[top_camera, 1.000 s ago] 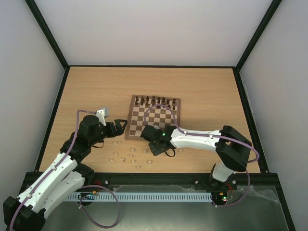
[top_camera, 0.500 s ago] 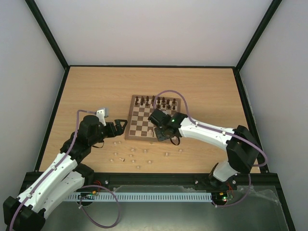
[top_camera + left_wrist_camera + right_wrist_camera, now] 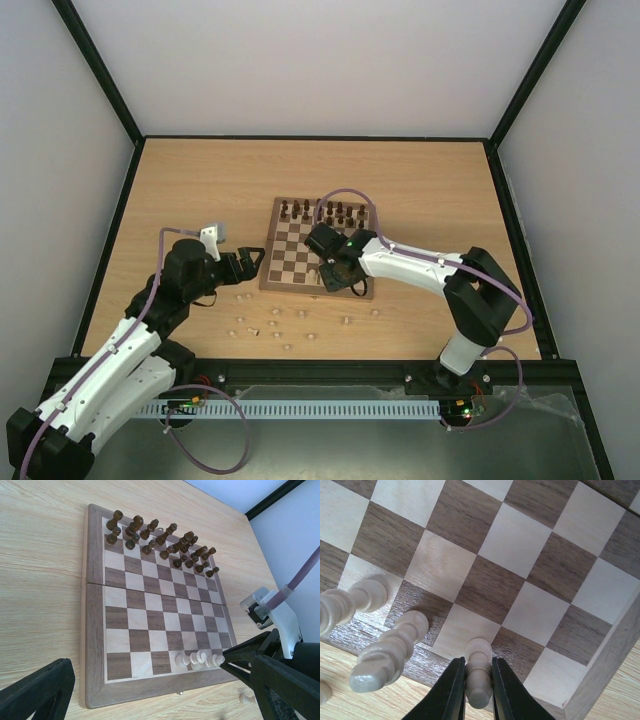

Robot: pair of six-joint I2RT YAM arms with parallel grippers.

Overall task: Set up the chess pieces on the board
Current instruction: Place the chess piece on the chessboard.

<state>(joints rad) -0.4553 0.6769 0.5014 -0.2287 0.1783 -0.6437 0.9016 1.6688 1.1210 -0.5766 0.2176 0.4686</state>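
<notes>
One pale piece (image 3: 478,650), clamped between the closed fingers of the right gripper (image 3: 478,677); position, over the near row of the board (image 3: 93,645), a couple of squares short of its right corner; long axis in line with the fingers and roughly upright to the squares; we cannot tell whether its lower end touches the wood. Two neighbours (image 3: 390,652), pale, standing just beside it on its left. Several loose pale pieces (image 3: 275,318), scattered on the table (image 3: 180,180) between the board and the arm bases. Two rows of dark pieces (image 3: 160,545), on the far side. One left gripper (image 3: 250,262), fingers wide apart and empty, just off the board's left edge, well apart from the held piece; the right arm alone is placed to set it. Right wrist view: shows the grip and the narrow gap to the nearest neighbour; left wrist view: shows the whole board and a short line of pale pieces (image 3: 200,659) along the near row, the grip too small to read; top view: the held piece hidden under the right wrist. Coming move, as we judge it: straight down along the axis, then release; hazard, an opening finger brushing the nearest neighbour.
</notes>
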